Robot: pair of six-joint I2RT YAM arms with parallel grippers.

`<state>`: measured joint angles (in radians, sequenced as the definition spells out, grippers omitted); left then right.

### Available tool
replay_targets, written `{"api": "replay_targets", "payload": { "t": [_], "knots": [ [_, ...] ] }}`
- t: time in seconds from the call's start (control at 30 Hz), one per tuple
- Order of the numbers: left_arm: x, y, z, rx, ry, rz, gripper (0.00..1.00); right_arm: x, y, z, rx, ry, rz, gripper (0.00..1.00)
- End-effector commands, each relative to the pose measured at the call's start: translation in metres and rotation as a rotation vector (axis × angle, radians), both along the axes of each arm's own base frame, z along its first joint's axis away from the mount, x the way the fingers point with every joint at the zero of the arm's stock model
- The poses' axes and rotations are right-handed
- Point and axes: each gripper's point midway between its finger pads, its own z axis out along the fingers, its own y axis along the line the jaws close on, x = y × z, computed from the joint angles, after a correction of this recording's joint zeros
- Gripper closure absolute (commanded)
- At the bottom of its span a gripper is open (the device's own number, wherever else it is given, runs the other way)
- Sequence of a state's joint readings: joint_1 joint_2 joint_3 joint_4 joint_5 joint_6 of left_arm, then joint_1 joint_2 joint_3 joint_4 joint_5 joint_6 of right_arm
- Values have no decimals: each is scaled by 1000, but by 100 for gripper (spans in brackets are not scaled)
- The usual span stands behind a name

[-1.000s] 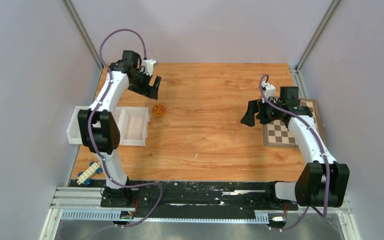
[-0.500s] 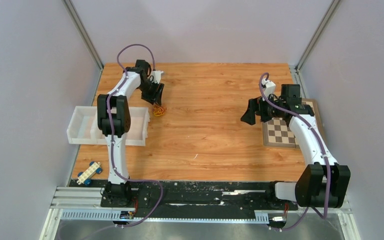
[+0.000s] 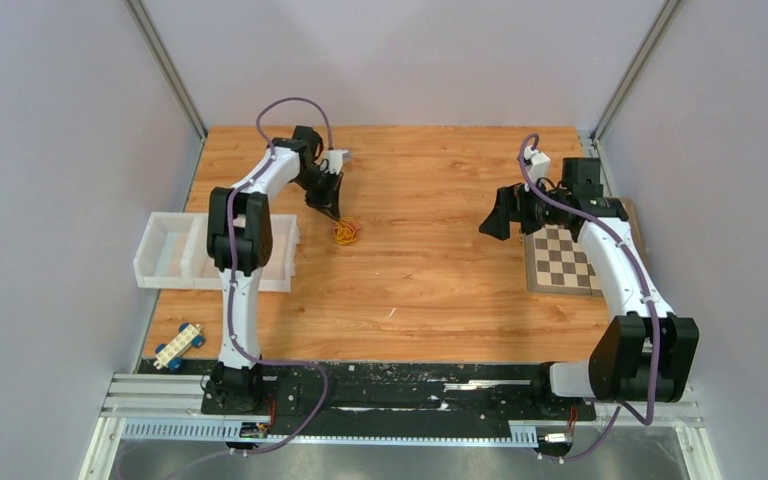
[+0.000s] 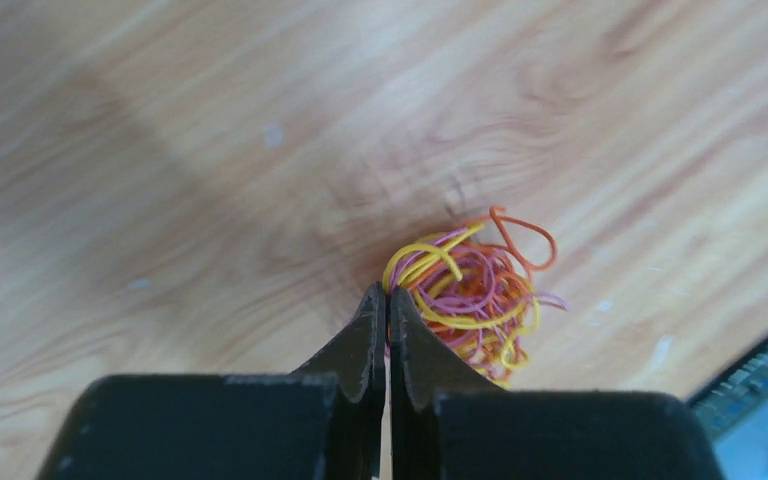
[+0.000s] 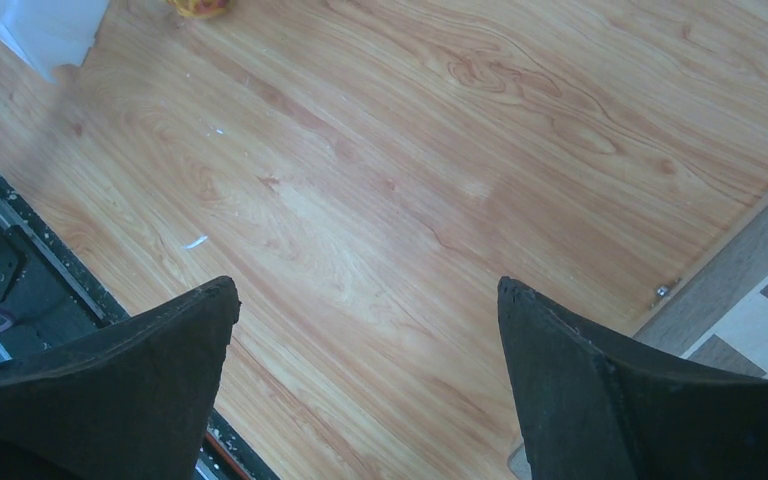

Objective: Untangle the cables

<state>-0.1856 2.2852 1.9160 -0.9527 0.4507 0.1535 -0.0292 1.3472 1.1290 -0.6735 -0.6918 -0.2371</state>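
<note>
The cables (image 3: 346, 232) are one small tangled ball of orange, yellow and pink strings on the wooden table, left of centre. In the left wrist view the cables (image 4: 475, 295) lie just right of the fingertips, with a few strands pinched between them. My left gripper (image 3: 338, 216) (image 4: 387, 292) is shut on the ball's left edge. My right gripper (image 3: 496, 220) (image 5: 365, 285) hovers over bare wood on the right side, open wide and holding nothing. The cables (image 5: 200, 6) show as a small blob at the top edge of the right wrist view.
A white tray (image 3: 170, 262) with compartments stands at the left table edge, behind the left arm. A checkerboard (image 3: 560, 262) lies at the right edge under the right arm. A small white toy with blue wheels (image 3: 179, 346) sits near the front left corner.
The left arm swung right, lowered onto the tangle and its jaws went from open to shut on it. The tangle shifted right and slightly nearer. The right gripper barely moved.
</note>
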Motion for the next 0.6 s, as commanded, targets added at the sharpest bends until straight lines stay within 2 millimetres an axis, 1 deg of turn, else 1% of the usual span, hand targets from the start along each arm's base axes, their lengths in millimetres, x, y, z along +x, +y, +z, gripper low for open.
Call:
{"api": "replay_targets", "payload": {
  "t": [0.0,0.03,0.07,0.1,0.13,0.17,0.2,0.23,0.27,0.3,0.33,0.37,0.4,0.43,0.53,0.57],
  "knots": [
    [-12,-59,84,-255,-64,-26,100,10,13,28,83,-45,40,0],
    [-14,-69,94,-287,-93,-41,100,10,16,29,103,-38,46,0],
    [-19,-77,120,-340,-113,-29,100,11,19,32,127,-28,48,0],
    [-22,-86,127,-370,-133,-38,100,12,23,33,150,-17,52,0],
    [-29,-93,150,-420,-151,-29,100,12,28,35,177,-10,63,0],
    [-32,-103,152,-444,-174,-40,100,12,35,38,207,2,81,1],
    [-34,-111,177,-497,-224,-34,100,14,40,43,237,6,92,2],
    [-47,-118,185,-526,-230,-41,100,11,54,49,264,12,132,2],
    [-46,-128,200,-594,-257,-38,100,10,63,53,283,16,155,2],
    [-60,-134,200,-623,-241,-40,100,10,72,55,289,19,178,2],
    [-63,-141,202,-672,-231,-23,100,11,80,56,283,18,191,2],
    [-72,-150,210,-700,-235,-40,100,12,87,54,273,18,202,2],
    [-75,-157,215,-732,-227,-43,100,12,94,52,267,24,217,2],
    [-83,-167,217,-744,-215,-62,100,11,101,49,266,32,234,2],
    [-100,-184,227,-799,-181,-114,100,0,124,44,264,43,308,3],
    [-109,-189,230,-821,-151,-130,100,-4,131,43,258,39,335,3]
  ]
}}
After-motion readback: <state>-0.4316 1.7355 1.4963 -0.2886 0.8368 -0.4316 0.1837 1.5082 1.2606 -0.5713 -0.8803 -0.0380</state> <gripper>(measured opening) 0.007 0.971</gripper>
